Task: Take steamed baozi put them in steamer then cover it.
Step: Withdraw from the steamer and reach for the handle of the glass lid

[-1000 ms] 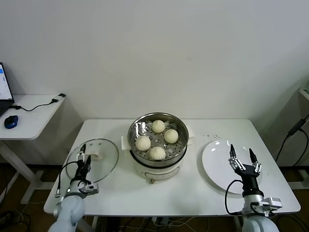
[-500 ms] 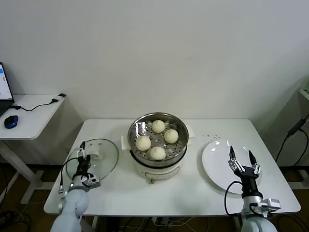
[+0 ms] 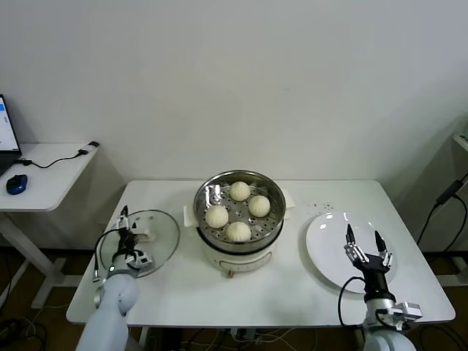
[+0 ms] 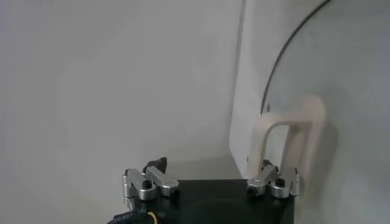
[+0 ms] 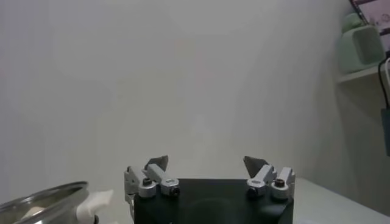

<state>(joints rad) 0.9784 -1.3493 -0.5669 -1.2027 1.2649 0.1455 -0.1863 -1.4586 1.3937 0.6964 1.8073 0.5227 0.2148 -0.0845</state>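
Several cream-white baozi (image 3: 238, 231) lie in the shiny steamer (image 3: 202, 196) at the table's middle, and it stands uncovered. The glass cover (image 3: 162, 235) lies flat on the table to its left, cream handle (image 3: 145, 234) up. My left gripper (image 3: 128, 228) is open above the cover's near left part, right beside the handle. In the left wrist view the handle (image 4: 291, 128) stands just past one side of the open left gripper (image 4: 210, 167), not between the fingers. My right gripper (image 3: 362, 240) hangs open and empty over the white plate (image 3: 327, 252). The right gripper (image 5: 207, 163) also shows its fingers wide apart.
The steamer sits on a white pot base (image 3: 241, 259). A side table (image 3: 51, 179) with a blue mouse (image 3: 16, 183) and a cable stands to the left. The steamer's rim (image 5: 42, 199) shows low in the right wrist view, and a shelf (image 5: 362, 73) farther off.
My left gripper has moved forward over the cover toward its handle. The right arm has sunk back slightly over the plate. Both stay open.
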